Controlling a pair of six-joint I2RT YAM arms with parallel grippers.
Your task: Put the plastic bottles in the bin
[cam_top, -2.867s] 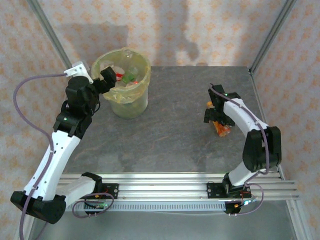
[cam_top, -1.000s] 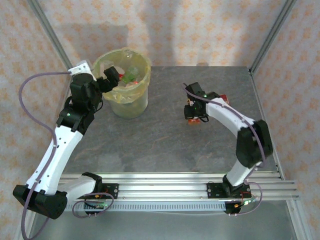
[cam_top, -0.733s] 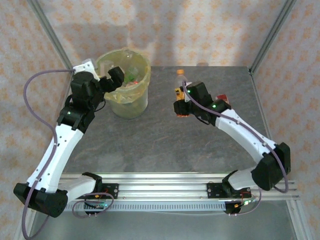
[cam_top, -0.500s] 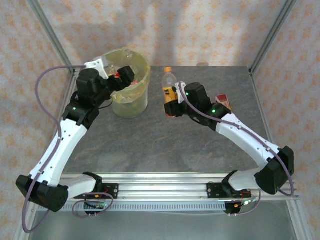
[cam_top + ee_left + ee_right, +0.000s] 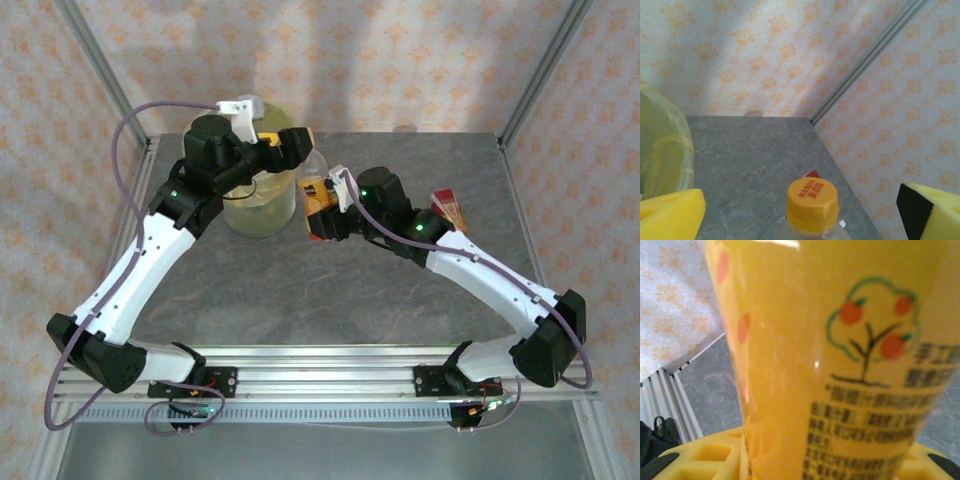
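Observation:
My right gripper (image 5: 322,212) is shut on a clear plastic bottle (image 5: 316,190) with an orange label, held upright in the air just right of the bin (image 5: 262,212). The orange label (image 5: 840,365) sits close to the right wrist camera, with yellow pads (image 5: 700,456) at its base. My left gripper (image 5: 298,150) reaches across the top of the bin and stands open. The bottle's yellow cap (image 5: 811,199) lies between its fingers (image 5: 671,215), touching neither. The bin's yellow-green bag (image 5: 660,150) shows at the left of the left wrist view. The left arm hides the bin's contents.
A small red-labelled thing (image 5: 448,207) lies on the grey table (image 5: 400,290) at the right, also showing beyond the cap as a red corner (image 5: 813,173). Metal frame posts (image 5: 540,70) stand at the table's back corners. Aluminium rails (image 5: 330,365) run along the near edge.
My right gripper lifted the orange-labelled bottle off the table's right side and carried it left to the bin. My left arm swung right over the bin, its open fingers now around the cap.

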